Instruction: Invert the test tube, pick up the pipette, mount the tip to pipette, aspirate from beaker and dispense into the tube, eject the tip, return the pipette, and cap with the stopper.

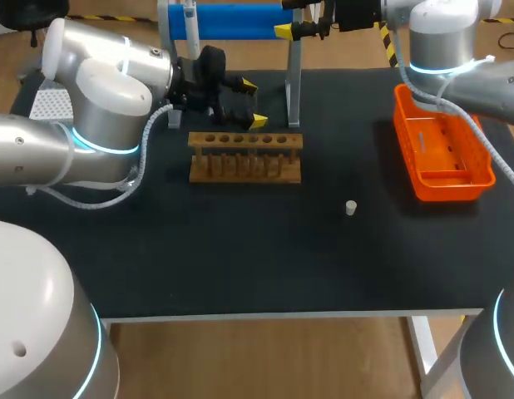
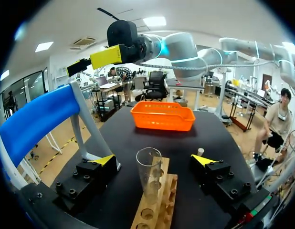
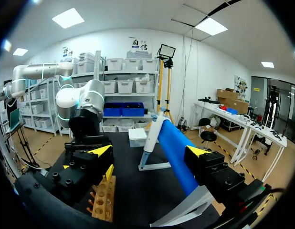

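Between the fingers of the left gripper [image 2: 153, 161], which stand wide apart, the test tube [image 2: 148, 175] rises upright from the wooden rack [image 2: 156, 206], mouth up, and neither yellow tip touches the glass. The tube sits a little nearer one finger than the other, so the likeliest trouble is an off-centre close: one pad would meet the glass first, lever it against its hole and tilt it or drag the rack along. Clear glass also looks slippery, and a light pinch could let it slide once it is turned over. Beyond the rack, the small stopper [image 2: 200, 151] lies alone on the black table [image 1: 240, 249], and the orange basket [image 2: 163, 116] stands near the far edge. The right gripper [image 3: 148, 151] is likewise open wide, hanging at the back by the blue bar [image 3: 176, 143] of the stand, close enough that a careless sweep might clip it. I cannot make out the pipette or the beaker.
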Robot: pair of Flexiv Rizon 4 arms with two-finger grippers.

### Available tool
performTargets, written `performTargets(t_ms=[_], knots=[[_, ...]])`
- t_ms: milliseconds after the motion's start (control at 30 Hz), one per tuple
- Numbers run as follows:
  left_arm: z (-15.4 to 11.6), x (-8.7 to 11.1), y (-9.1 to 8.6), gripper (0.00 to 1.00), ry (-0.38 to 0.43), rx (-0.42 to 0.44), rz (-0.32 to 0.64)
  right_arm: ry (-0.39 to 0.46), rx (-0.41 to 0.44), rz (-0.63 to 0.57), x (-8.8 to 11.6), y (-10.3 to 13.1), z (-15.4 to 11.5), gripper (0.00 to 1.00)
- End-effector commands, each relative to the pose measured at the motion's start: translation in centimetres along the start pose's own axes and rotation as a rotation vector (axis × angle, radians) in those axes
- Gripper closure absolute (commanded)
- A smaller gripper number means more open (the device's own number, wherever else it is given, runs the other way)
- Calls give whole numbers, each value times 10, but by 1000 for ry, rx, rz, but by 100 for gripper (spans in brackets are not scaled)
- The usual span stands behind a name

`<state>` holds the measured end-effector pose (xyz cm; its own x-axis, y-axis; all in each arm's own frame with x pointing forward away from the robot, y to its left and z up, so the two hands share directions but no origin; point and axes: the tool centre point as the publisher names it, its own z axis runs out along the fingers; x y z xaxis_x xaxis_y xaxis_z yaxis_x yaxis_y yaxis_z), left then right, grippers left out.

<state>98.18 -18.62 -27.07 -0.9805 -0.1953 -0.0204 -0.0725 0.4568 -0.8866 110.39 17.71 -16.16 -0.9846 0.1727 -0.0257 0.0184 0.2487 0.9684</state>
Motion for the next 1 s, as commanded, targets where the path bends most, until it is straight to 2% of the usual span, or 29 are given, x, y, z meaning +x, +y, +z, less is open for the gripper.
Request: performTargets(t_ms=[33,500,1000], knots=[[9,-2,2,0,-7,-9,-5,5,4,1,-1,1,-1,0],[19,-12,9,0,8,-65,25,5,4,1,-1,1,-1,0],[26,-11,19,0,27,-94,31,5,4,1,-1,1,-1,0]])
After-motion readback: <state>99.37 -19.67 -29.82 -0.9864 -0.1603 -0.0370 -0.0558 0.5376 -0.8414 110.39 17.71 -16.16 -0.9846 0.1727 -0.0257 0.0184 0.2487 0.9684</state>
